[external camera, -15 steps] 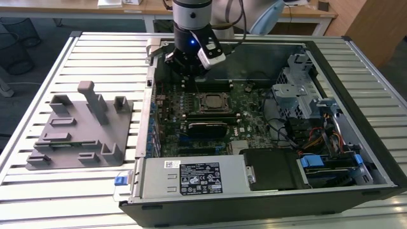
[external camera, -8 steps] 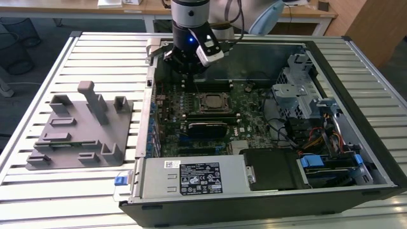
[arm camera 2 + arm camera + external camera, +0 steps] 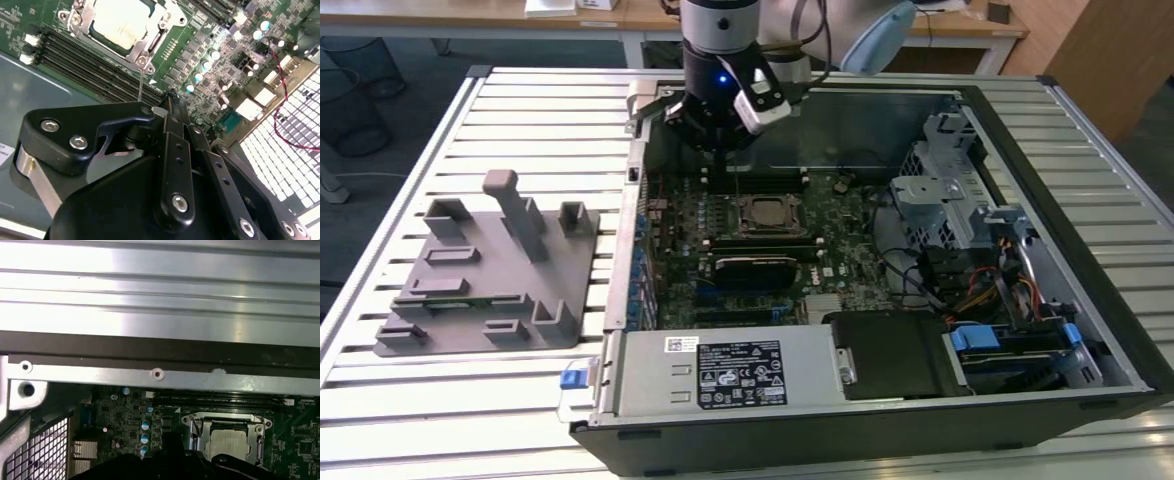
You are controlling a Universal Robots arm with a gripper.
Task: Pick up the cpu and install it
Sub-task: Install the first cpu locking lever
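Gripper (image 3: 167, 107) fingers (image 3: 172, 125) look pressed together with nothing between them, though the tips are partly hidden by the linkage in the second wrist view, so that's a best read. It carries no chip.

The cpu (image 3: 122, 22) is sitting in the motherboard socket (image 3: 147, 52), silver top up, flat inside the metal frame; in the first wrist view the cpu (image 3: 227, 442) shows the same way, squared to the socket. In the exterior view the gripper (image 3: 720, 150) hangs above the board just past the socket (image 3: 767, 213), toward the case's far wall, not touching the chip.

Progress, judged from this: pick and place look done, chip is seated in its recess. Can't confirm whether the retention frame and lever are latched over it; the frame appears to sit around the chip.

Surroundings: open PC case (image 3: 1067, 110) lying on a slatted metal table (image 3: 520, 110), grey fixture tray (image 3: 494, 270) on the exterior view's left.
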